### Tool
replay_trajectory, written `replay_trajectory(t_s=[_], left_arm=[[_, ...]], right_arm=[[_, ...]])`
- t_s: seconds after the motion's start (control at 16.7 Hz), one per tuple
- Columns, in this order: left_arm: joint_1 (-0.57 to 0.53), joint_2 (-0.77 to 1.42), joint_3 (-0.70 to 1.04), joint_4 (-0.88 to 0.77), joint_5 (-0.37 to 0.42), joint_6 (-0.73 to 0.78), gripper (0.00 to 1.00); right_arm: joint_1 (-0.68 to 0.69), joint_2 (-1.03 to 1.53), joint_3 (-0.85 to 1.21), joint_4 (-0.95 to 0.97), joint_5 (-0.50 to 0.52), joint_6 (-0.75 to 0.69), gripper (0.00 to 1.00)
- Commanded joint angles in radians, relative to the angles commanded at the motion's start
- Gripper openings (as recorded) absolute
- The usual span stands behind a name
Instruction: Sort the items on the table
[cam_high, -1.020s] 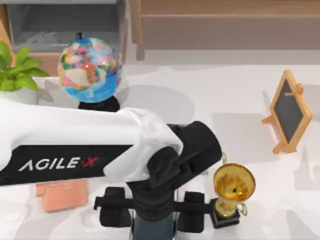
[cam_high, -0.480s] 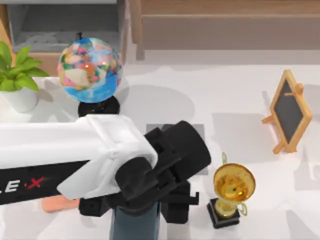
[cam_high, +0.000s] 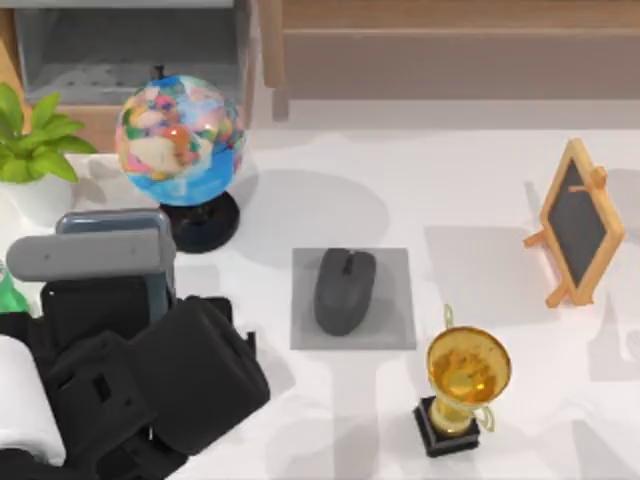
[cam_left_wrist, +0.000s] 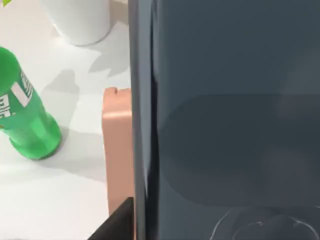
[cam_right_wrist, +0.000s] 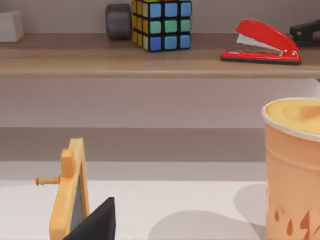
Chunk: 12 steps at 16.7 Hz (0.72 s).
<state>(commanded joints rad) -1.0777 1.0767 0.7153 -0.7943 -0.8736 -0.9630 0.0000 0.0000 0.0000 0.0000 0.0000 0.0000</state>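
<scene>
The left arm has been withdrawn from the middle of the counter (cam_high: 500, 190) to its lower left corner in the top view. The left pincer (cam_high: 110, 262) is now seen just beside the base of the globe (cam_high: 180, 140), clenched on the smartphone (cam_high: 115, 222), whose slate-grey upper edge is seen above the pincer's grey bar. In the left wrist view the smartphone (cam_left_wrist: 225, 120) is seen close against the camera, held above the counter, with a salmon-pink block (cam_left_wrist: 117, 160) behind it, a green bottle (cam_left_wrist: 25, 117) standing to one side and a white pot (cam_left_wrist: 80, 20) farther off.

The mouse (cam_high: 345, 290), covered by the arm half a second ago, is now exposed. It is found lying on a grey mat (cam_high: 395, 330) near the centre of the counter, between the globe and the gold trophy (cam_high: 465, 385), touching neither. The small chalkboard easel (cam_high: 578, 222) has stayed at the right side.

The state of the right pincer cannot be told; a dark part of it (cam_right_wrist: 97, 222) is seen near the easel (cam_right_wrist: 70, 192) and a paper cup (cam_right_wrist: 292, 165).
</scene>
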Motion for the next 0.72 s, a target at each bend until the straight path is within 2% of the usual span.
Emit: replay_trajectory(t_s=[0.12,0.24,0.72], left_arm=[[-0.009,-0.101,-0.057,0.008,-0.085,-0.013,0.0],[-0.017,-0.162,-0.091,0.014,-0.129,-0.023,0.0],[-0.027,-0.184,-0.088,0.027,-0.127,-0.012,0.0]], right_arm=[[0.0,0.0,0.0,0.0,0.0,0.0,1.0],[0.0,0.0,0.0,0.0,0.0,0.0,1.0],[0.0,0.0,0.0,0.0,0.0,0.0,1.0]])
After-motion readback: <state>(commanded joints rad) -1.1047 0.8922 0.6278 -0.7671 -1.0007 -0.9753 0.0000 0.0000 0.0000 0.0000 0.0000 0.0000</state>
